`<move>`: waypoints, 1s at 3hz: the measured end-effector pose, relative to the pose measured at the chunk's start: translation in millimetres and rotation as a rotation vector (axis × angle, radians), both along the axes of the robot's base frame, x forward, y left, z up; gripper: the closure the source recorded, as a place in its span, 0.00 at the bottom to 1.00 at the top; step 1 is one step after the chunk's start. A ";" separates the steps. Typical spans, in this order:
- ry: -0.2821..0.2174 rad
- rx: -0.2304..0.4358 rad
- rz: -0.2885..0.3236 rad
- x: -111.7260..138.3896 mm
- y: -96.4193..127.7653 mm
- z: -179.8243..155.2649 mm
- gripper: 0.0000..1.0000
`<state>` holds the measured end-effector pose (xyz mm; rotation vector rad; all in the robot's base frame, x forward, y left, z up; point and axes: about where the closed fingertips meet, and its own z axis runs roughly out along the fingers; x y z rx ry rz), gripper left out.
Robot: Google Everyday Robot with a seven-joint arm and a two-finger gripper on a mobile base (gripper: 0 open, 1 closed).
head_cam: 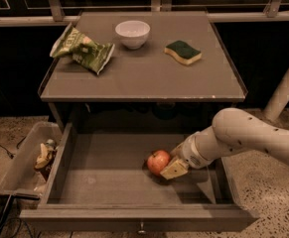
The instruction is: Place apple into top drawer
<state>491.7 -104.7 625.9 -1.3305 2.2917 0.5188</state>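
The apple (pixel 158 161), red-orange with a yellowish patch, rests on the flat grey bottom of the open top drawer (pixel 109 182), right of its middle. My gripper (pixel 172 160) reaches into the drawer from the right and is right against the apple's right side, low over the drawer floor. The white arm behind it hides part of the drawer's right wall. The drawer's small metal knob (pixel 142 228) shows at the front edge.
On the tabletop (pixel 144 78) above the drawer lie a green chip bag (pixel 80 47), a white bowl (pixel 132 33) and a green-and-yellow sponge (pixel 182 52). A clear plastic bin (pixel 20 165) with items stands left of the drawer. A white post (pixel 285 86) rises at the right.
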 end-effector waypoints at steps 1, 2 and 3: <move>0.000 0.000 0.000 0.0 0.0 0.0 0.11; 0.000 0.000 0.000 0.0 0.0 0.0 0.00; 0.000 0.000 0.000 0.0 0.0 0.0 0.00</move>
